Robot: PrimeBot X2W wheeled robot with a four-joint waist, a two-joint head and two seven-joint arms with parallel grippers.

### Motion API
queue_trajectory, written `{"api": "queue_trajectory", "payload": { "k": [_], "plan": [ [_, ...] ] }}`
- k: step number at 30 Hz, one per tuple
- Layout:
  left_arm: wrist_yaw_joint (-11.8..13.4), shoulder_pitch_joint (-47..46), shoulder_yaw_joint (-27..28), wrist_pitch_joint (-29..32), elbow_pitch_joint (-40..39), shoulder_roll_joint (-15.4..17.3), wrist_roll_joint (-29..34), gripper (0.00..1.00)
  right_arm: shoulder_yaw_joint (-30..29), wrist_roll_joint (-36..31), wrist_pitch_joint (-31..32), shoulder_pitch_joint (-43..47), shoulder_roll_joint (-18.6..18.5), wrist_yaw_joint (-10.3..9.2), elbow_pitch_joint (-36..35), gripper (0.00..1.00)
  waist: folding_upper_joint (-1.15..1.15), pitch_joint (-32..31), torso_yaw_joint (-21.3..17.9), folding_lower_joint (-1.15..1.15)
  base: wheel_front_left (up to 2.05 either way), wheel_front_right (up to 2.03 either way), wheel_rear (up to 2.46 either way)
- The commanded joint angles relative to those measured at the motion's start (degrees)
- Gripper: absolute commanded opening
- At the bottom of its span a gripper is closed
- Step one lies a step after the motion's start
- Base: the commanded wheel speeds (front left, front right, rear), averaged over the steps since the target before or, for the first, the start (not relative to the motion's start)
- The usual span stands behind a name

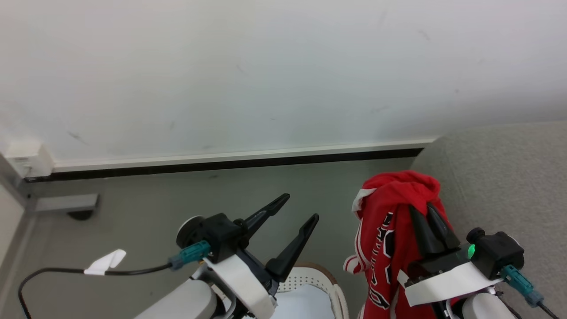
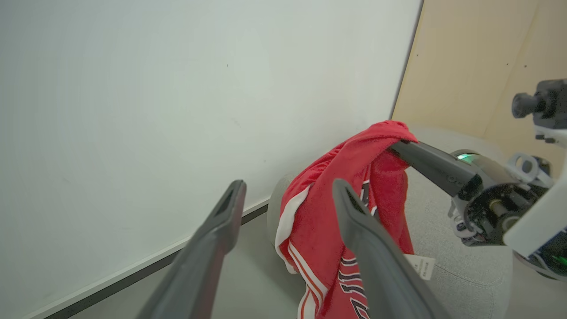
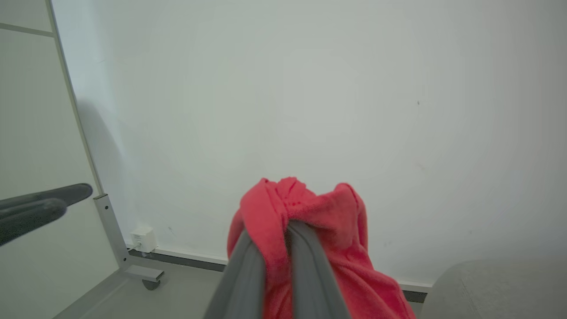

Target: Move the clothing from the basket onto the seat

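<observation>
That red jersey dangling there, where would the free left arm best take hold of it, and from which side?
Probably the white-trimmed edge hanging below the right end effector, which pinches the bunched top of the red jersey. Come from the robot's left: the open left end effector faces that edge, and the sofa lies on the other side.

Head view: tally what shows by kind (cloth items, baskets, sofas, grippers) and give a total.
Cloth items: 2, the red jersey and a pale cloth
Baskets: 1, the basket
Sofas: 1, the sofa
Grippers: 2, the left gripper open, the right gripper shut on the red jersey
Total: 6
</observation>
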Motion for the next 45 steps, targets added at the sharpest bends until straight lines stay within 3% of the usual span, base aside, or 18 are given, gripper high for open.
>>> {"api": "queue_trajectory", "payload": {
  "k": [1, 13, 22, 35, 45],
  "plan": [
    [-0.21, 1.2, 0.56, -0.38, -0.71, 0.43, 1.41, 1.0, -1.23, -0.77, -0.04, 0.84, -0.1, -0.12, -1.55, 0.0, 0.0, 1.04, -4.96, 0.0, 0.0, 0.0, 0.0],
    [-1.38, 5.23, 3.88, -0.39, -2.95, 0.06, 6.59, 1.0, -3.82, -1.78, -0.03, 4.63, -0.07, -0.12, -9.19, 0.0, 0.0, 2.52, -18.46, 0.0, 0.0, 0.0, 0.0],
    [-2.17, 6.76, 4.71, -0.36, -2.76, -0.35, 8.34, 1.0, -3.36, -1.08, -0.04, 7.02, -0.07, -0.12, -12.54, 0.0, 0.0, 3.89, -23.43, 0.0, 0.0, 0.0, 0.0],
    [-2.92, 5.77, 5.65, -0.22, -2.49, 0.9, 8.99, 1.0, -3.52, -1.97, -0.03, 3.91, -0.07, -0.11, -15.19, 0.0, 0.0, 7.25, -22.67, 0.0, 0.0, 0.0, 0.0],
    [-4.01, 3.81, 6.07, 0.67, -6.63, 5.99, 9.46, 1.0, -9.29, -0.83, 6.65, -13.42, -4.34, -0.12, -17.01, 0.0, 0.0, 15.96, -18.42, 0.0, 0.0, 0.0, 0.0]
  ]
}}
